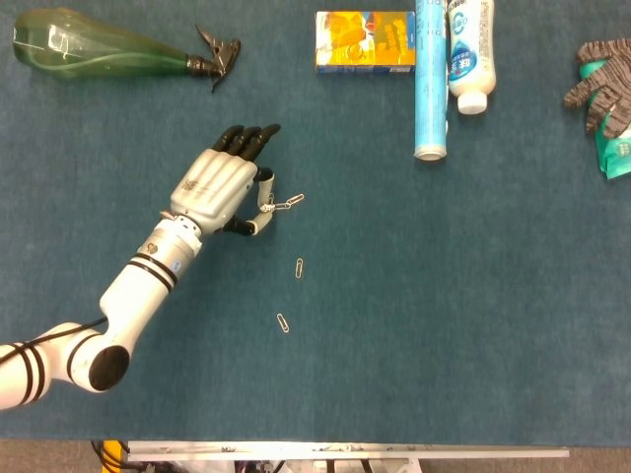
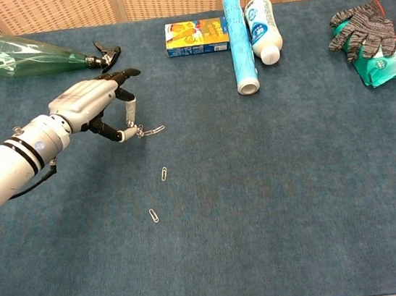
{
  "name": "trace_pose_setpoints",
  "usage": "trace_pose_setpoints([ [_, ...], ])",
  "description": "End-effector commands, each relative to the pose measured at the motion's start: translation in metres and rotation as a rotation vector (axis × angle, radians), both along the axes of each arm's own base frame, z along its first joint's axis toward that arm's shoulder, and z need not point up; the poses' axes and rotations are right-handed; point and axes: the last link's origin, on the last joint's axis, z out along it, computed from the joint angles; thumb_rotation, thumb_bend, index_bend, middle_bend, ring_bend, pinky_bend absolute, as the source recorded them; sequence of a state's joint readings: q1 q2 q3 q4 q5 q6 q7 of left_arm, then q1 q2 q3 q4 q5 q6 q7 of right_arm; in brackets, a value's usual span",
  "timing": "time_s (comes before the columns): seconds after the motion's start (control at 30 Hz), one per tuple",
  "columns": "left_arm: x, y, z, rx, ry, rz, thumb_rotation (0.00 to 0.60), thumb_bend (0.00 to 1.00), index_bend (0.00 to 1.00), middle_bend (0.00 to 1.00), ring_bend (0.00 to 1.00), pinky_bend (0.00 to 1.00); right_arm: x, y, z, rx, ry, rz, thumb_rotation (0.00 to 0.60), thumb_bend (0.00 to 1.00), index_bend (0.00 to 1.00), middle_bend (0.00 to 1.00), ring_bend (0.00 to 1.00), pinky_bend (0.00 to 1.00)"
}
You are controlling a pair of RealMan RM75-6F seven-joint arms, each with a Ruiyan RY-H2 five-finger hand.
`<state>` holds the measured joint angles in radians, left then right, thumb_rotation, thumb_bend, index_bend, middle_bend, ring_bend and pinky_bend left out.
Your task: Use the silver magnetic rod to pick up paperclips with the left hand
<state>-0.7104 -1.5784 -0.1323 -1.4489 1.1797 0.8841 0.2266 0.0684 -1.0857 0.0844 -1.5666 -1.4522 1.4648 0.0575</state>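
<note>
The left hand point(image 1: 219, 184), grey shell with black fingertips, pinches the slim silver rod point(image 2: 131, 118) upright. Bent-wire clips point(image 1: 287, 203) cling in a chain at its tip, at the hand's 3 o'clock. Two loose clips point(image 1: 299, 267) lie toward 5 o'clock on the napped blue cloth point(image 1: 444, 315). The right hand is out of sight.

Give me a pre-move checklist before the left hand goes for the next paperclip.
1. Left hand holds the magnetic rod: ok.
2. Paperclips hang at the rod's tip: ok; exact count: cannot tell.
3. Next paperclip lies loose on the table, apart from the rod: ok.
4. Further paperclip lies in the open: ok.
5. Spray bottle and blue tube lie away from the path: ok.
6. Right hand: not in view.
</note>
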Motion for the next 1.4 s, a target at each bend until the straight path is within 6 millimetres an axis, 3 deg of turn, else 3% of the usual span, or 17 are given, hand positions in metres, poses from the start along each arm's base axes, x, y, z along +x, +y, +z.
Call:
trace_pose_setpoints([
  [0.03, 0.003, 0.001, -0.002, -0.003, 0.002, -0.007, 0.6, 0.32, 0.58, 0.0, 0.0, 0.0, -0.001, 0.001, 0.0, 0.0, -0.002, -0.001, 0.6, 0.11, 0.42, 0.26, 0.24, 0.41],
  [0.77, 0.017, 0.007, -0.011, -0.007, 0.0, -0.025, 0.6, 0.32, 0.58, 0.0, 0.0, 0.0, -0.003, 0.002, -0.001, 0.001, -0.009, -0.003, 0.6, 0.11, 0.42, 0.26, 0.24, 0.41],
  [1.13, -0.003, 0.002, 0.022, 0.052, 0.01, 0.011, 0.6, 0.32, 0.58, 0.0, 0.0, 0.0, 0.0, 0.0, -0.002, 0.008, -0.009, 0.006, 0.6, 0.11, 0.42, 0.26, 0.24, 0.41],
  [1.4, -0.044, -0.004, 0.056, 0.119, 0.064, 0.095, 0.6, 0.32, 0.58, 0.0, 0.0, 0.0, 0.002, -0.002, -0.003, 0.012, -0.005, 0.008, 0.6, 0.11, 0.42, 0.26, 0.24, 0.41],
])
